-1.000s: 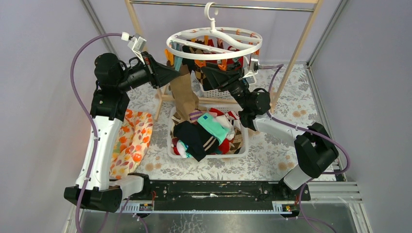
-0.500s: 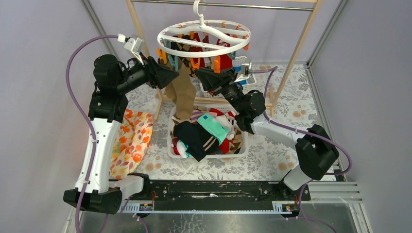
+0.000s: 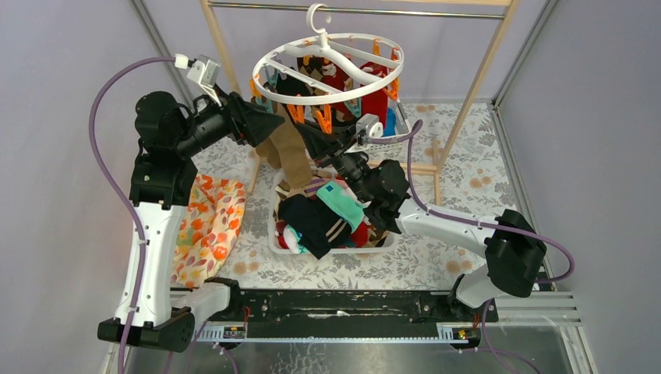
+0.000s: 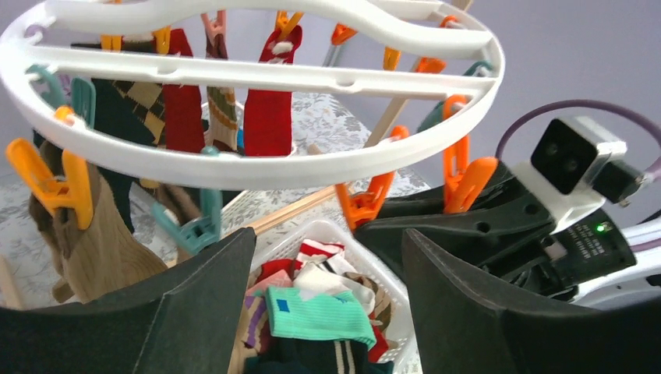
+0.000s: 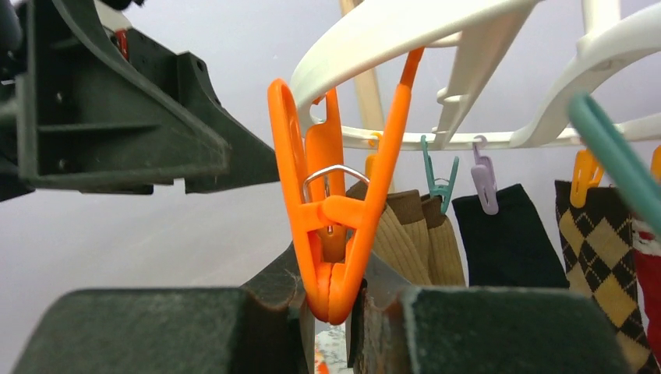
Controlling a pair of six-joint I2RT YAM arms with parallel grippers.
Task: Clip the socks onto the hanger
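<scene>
The white ring hanger (image 3: 343, 100) hangs from the rail, with red, argyle and black socks clipped on it. A long tan sock (image 3: 292, 156) hangs from an orange clip at its left rim, also seen in the left wrist view (image 4: 101, 249). My left gripper (image 3: 273, 123) is open beside that sock, and nothing lies between its fingers (image 4: 329, 234). My right gripper (image 3: 308, 132) reaches up under the ring. It is shut on the lower tip of an orange clip (image 5: 331, 210); its fingertips (image 5: 331, 300) pinch it. More socks, a mint-green one (image 3: 343, 201) on top, fill the white basket (image 3: 274, 226).
A wooden rail frame (image 3: 226, 47) stands behind the hanger, its foot bar (image 3: 425, 167) on the floral table cover. A leaf-patterned cloth (image 3: 210, 226) lies at the left. A second white basket (image 3: 401, 117) sits behind the hanger. Grey walls close in both sides.
My left gripper has opened and drawn back slightly to the left, leaving the tan sock hanging. The right gripper has closed on an orange clip while moving left. The hanger has swung left.
</scene>
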